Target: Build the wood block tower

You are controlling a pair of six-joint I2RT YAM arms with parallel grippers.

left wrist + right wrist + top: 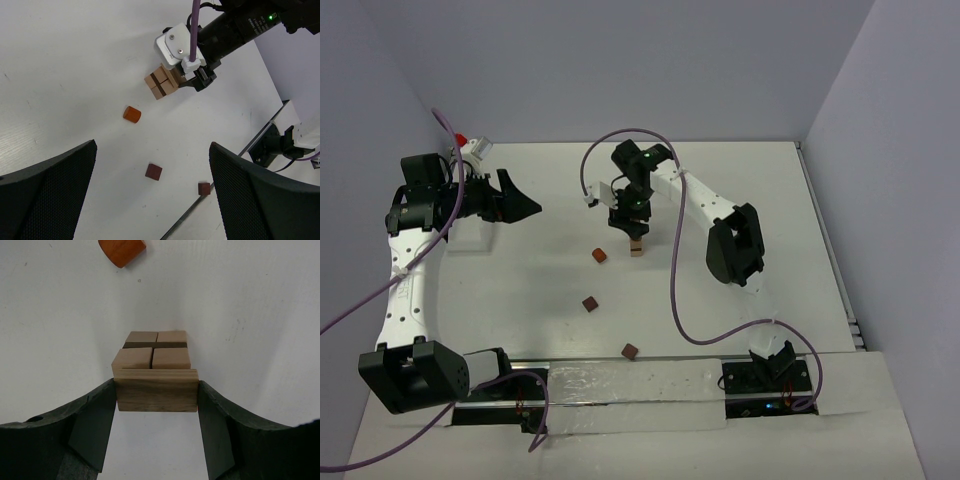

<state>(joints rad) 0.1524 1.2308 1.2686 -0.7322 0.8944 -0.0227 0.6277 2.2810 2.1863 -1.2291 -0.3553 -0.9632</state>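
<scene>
The tower (637, 246) is a low stack of pale tan blocks with a dark layer between, at mid-table. In the right wrist view, my right gripper (156, 396) is shut on a tan-brown wood bar (156, 390), held level right in front of the tower's top blocks (155, 354). Whether the bar touches them I cannot tell. The left wrist view shows the tower (161, 83) under the right gripper's head. My left gripper (530, 207) hangs open and empty at the left (152, 150), well away from the tower.
Loose reddish-brown blocks lie on the white table: one beside the tower (599, 256) (132, 114) (121, 250), one nearer (590, 303) (153, 171), one close to the front edge (630, 351) (203, 188). A white stand (472, 236) sits under the left arm.
</scene>
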